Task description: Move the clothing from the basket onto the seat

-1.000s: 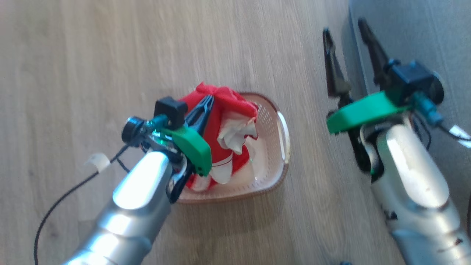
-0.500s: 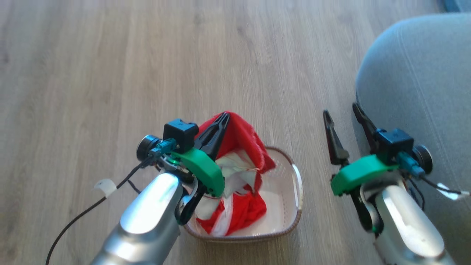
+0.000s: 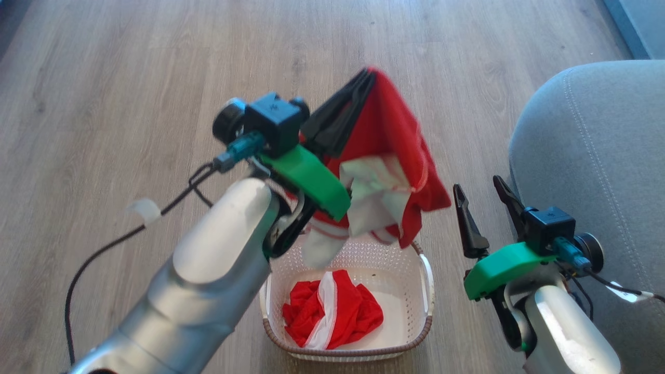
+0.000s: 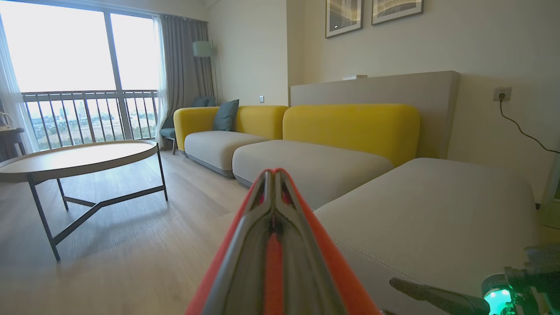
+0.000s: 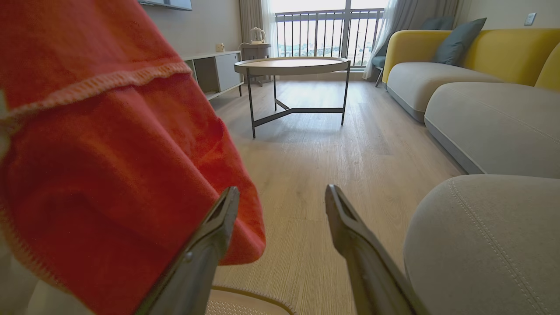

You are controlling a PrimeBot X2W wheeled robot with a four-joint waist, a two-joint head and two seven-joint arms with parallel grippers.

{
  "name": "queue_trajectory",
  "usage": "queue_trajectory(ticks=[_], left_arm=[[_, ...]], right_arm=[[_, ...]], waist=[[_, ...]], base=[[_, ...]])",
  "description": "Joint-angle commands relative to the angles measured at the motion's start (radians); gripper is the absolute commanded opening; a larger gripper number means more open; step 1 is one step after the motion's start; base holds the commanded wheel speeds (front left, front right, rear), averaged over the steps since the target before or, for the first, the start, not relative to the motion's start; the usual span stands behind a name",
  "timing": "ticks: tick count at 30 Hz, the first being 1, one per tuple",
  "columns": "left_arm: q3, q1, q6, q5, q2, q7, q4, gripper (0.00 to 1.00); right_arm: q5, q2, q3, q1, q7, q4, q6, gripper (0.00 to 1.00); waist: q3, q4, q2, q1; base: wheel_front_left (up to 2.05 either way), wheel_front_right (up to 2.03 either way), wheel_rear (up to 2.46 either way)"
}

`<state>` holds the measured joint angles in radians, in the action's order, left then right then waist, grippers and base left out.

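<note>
Nearest the robot, the basket [image 3: 363, 356] is standing on the floor [image 3: 130, 78] below the left tool [image 3: 365, 78], and the second garment [image 3: 332, 314], red with a white band, is lying crumpled inside it. Above the basket, the left tool is pinching its fingers together on a fold of fabric. The held garment [image 3: 389, 135], red with white panels, is hanging from it free of the rim. To the right of this cloth, the right tool [image 3: 478, 186] is hovering with its fingers spread wide, gripping nothing. Just to the right of the right tool, the grey seat [image 3: 597, 156] is waiting.

Step in hand, as judged: carrying one piece of clothing from basket to seat. The next move is calling for a handover above the basket, the right tool moving in and closing on the hanging cloth, then an opening of the left tool. The second garment is requiring a further trip.
</note>
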<state>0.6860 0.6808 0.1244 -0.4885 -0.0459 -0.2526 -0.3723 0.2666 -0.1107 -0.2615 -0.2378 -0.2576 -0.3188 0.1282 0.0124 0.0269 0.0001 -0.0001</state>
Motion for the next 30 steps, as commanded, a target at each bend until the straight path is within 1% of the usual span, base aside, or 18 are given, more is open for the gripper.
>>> queue_trajectory(ticks=[1, 8, 9, 10, 12, 16, 19, 21, 25, 30], left_arm=[[-0.029, 0.075, 0.006, -0.014, -0.004, -0.009, 0.044, 0.00], [-0.006, 0.116, -0.004, -0.037, -0.004, -0.009, 0.051, 0.00], [0.005, 0.117, -0.008, -0.042, -0.004, -0.009, 0.049, 0.00], [0.005, 0.117, -0.008, -0.042, -0.004, -0.009, 0.049, 0.00], [0.012, 0.117, -0.011, -0.045, -0.004, -0.009, 0.046, 0.00], [0.019, 0.117, -0.016, -0.046, -0.004, -0.009, 0.043, 0.00], [0.024, 0.112, -0.018, -0.052, -0.004, -0.009, 0.047, 0.00], [0.029, 0.110, -0.017, -0.059, -0.004, -0.009, 0.048, 0.00], [0.039, 0.109, -0.019, -0.065, -0.004, -0.009, 0.054, 0.00], [0.047, 0.108, -0.020, -0.076, -0.004, -0.009, 0.065, 0.00]], right_arm=[[0.008, 0.006, -0.015, -0.014, -0.004, 0.028, 0.003, 1.00], [0.018, 0.017, -0.016, -0.026, -0.004, 0.049, 0.003, 1.00], [0.027, 0.025, -0.016, -0.036, -0.004, 0.092, 0.003, 1.00], [0.027, 0.025, -0.016, -0.036, -0.004, 0.092, 0.003, 1.00], [0.040, 0.031, -0.032, -0.046, -0.004, 0.157, 0.003, 1.00], [0.064, 0.028, -0.097, -0.069, -0.004, 0.293, 0.003, 1.00], [0.072, 0.011, -0.158, -0.077, -0.004, 0.331, 0.003, 1.00], [0.066, 0.000, -0.190, -0.081, -0.004, 0.314, 0.003, 1.00], [0.040, -0.002, -0.216, -0.093, -0.004, 0.229, 0.003, 1.00], [0.003, 0.021, -0.236, -0.109, -0.004, 0.070, 0.003, 1.00]], waist=[[-0.002, -0.001, -0.0001, 0.0001], [-0.001, -0.014, -0.0001, 0.0001], [0.001, -0.020, -0.0001, 0.0001], [0.001, -0.020, -0.0001, 0.0001], [0.005, -0.025, -0.0001, 0.0001], [0.013, -0.031, -0.0001, 0.0001], [0.016, -0.029, -0.0001, 0.0001], [0.016, -0.027, -0.0001, 0.0001], [0.014, -0.018, -0.0001, 0.0001], [0.011, -0.005, -0.0001, 0.0001]], base=[[0.00, 0.00, 0.00], [0.00, 0.00, 0.00], [0.00, 0.00, 0.00], [0.00, 0.00, 0.00], [0.00, 0.00, 0.00], [0.00, 0.00, 0.00], [0.00, 0.00, 0.00], [0.00, 0.00, 0.00], [0.00, 0.00, 0.00], [0.00, 0.00, 0.00]])
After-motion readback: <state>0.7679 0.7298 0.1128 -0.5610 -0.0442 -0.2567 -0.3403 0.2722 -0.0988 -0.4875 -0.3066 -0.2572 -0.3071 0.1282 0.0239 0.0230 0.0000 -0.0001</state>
